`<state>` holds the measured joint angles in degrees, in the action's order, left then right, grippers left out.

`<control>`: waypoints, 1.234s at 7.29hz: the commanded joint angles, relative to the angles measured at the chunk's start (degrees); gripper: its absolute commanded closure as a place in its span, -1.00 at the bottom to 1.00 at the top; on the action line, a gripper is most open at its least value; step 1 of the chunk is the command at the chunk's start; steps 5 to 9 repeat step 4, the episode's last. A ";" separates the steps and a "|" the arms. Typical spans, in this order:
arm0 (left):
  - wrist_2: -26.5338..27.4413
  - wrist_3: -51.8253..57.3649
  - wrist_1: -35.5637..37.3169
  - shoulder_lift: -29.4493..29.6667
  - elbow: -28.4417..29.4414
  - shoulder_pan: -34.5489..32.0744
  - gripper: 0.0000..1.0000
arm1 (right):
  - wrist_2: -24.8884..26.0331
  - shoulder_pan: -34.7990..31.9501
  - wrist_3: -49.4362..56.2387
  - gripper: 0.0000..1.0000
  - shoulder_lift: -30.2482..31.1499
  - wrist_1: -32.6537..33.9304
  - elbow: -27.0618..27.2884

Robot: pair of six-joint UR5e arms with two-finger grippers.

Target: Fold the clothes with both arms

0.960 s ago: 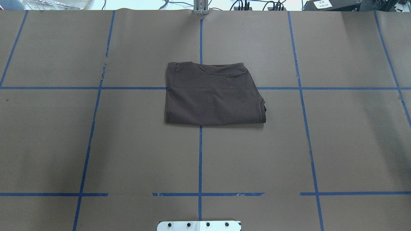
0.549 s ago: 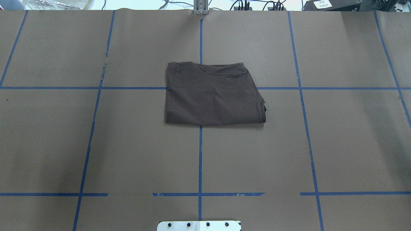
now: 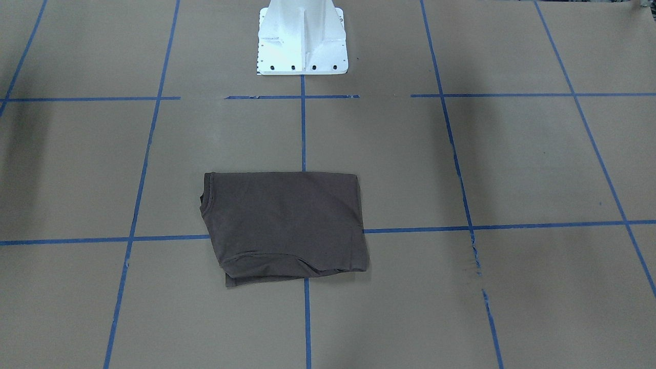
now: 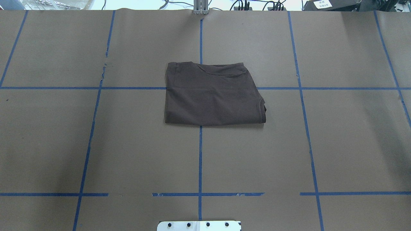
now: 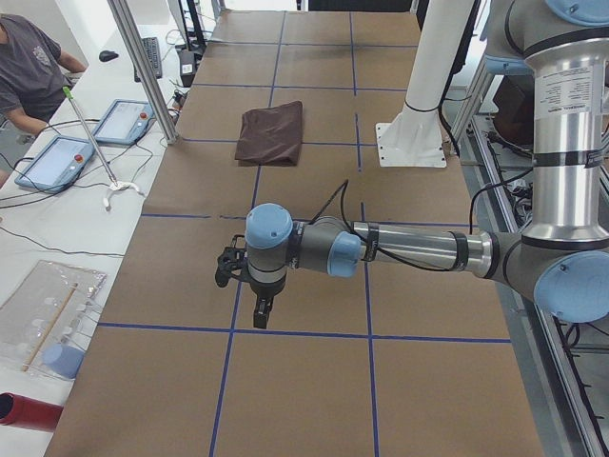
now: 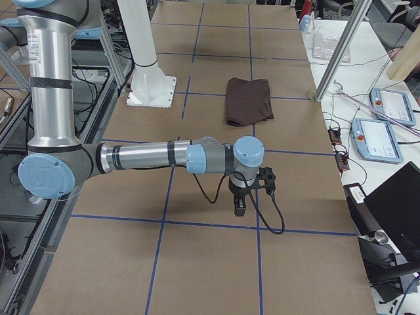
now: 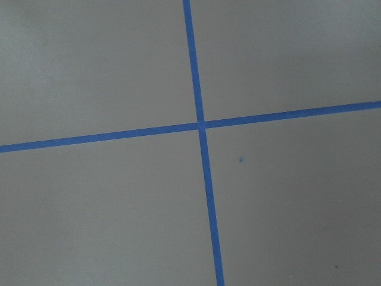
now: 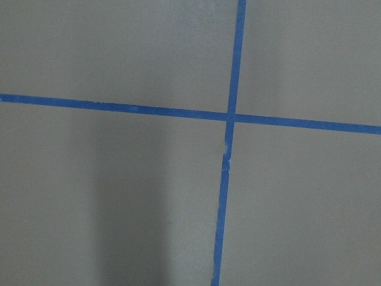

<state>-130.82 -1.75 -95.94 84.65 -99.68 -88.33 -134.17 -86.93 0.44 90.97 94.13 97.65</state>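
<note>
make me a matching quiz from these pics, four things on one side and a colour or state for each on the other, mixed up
1 shirt
2 pedestal
3 tape lines
4 left gripper

a white, bolted down
b blue, crossing in a grid
c dark brown, folded
d hanging over the table, away from the shirt

Pairs: 1-c, 2-a, 3-b, 4-d

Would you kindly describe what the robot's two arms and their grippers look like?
Both the left arm and the right arm are silver-grey tubes with light blue caps on rounded grey joints. A thin black cable loops at each wrist to a small black gripper: the left gripper and the right gripper.
</note>
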 commanded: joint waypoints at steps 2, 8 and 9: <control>1.36 -0.36 -0.13 0.60 0.27 0.00 -1.00 | -0.04 0.00 -0.08 -1.00 0.00 0.00 0.08; 0.75 -0.36 0.57 0.86 -0.51 0.00 -1.00 | -0.04 0.00 -0.08 -1.00 0.00 0.00 0.00; 0.75 -0.36 0.57 0.86 -0.51 0.00 -1.00 | -0.04 0.00 -0.08 -1.00 0.00 0.00 0.00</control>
